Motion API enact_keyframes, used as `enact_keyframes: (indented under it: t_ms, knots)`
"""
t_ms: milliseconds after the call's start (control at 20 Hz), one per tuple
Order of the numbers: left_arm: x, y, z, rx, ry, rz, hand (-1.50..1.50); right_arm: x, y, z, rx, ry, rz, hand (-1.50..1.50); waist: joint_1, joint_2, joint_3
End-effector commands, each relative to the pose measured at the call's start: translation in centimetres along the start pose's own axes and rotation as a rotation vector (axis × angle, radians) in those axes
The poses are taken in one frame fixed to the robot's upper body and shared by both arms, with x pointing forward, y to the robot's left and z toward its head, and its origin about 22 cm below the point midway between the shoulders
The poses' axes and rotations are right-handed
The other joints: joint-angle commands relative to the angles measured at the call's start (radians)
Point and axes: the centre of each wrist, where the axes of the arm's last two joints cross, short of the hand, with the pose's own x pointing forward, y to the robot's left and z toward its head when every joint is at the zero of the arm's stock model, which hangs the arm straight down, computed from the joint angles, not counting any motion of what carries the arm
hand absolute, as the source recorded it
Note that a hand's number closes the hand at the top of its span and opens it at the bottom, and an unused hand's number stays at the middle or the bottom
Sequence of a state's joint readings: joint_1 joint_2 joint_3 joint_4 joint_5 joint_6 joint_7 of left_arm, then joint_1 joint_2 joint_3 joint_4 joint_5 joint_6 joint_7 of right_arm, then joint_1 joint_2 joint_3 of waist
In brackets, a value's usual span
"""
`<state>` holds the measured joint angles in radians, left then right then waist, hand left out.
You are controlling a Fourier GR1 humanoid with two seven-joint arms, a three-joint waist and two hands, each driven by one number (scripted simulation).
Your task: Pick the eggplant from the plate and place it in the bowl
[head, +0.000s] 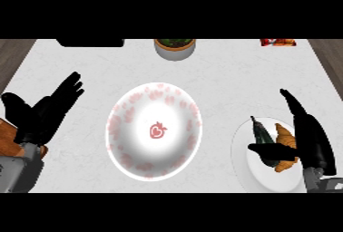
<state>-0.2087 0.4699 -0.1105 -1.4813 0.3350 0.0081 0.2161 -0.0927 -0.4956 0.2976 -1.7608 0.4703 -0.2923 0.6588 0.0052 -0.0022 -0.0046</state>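
counter; right hand open, thumb at eggplant

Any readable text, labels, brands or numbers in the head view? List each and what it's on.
No readable text anywhere.
White bowl with pink speckles: a red strawberry-like emblem at its centre, no letters.
Red-and-orange packet at the counter's far edge: cut off by the frame, any print too small to read.

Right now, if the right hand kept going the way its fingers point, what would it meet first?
Nothing, seemingly: the right hand points up-left past the plate over bare counter. Its height is unclear.
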Motion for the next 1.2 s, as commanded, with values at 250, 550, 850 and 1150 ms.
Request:
enact_keyframes:
  t_ms: [250, 550, 850, 1150]
  knots:
    - [0.0, 0.1, -1.5, 0.011, 0.002, 0.010, 0.00, 8.5, -2.6, -2.0, 0.258, 0.151, 0.250, -1.50, 0.002, 0.004, 0.003]
    - [0.1, -0.7, -0.1, -0.029, -0.007, -0.001, 0.00, 11.1, -0.2, -5.8, 0.342, 0.271, 0.316, -1.50, 0.024, 0.004, 0.004]
    - [0.8, 1.2, -0.3, -0.017, -0.011, 0.010, 0.00, 9.8, -1.0, -6.5, 0.420, 0.352, 0.403, -1.50, 0.006, 0.001, 0.003]
    - [-0.4, 0.5, -1.0, -0.007, -0.005, 0.016, 0.00, 10.5, 0.7, -5.2, 0.459, 0.363, 0.432, -1.50, -0.012, 0.001, 0.003]
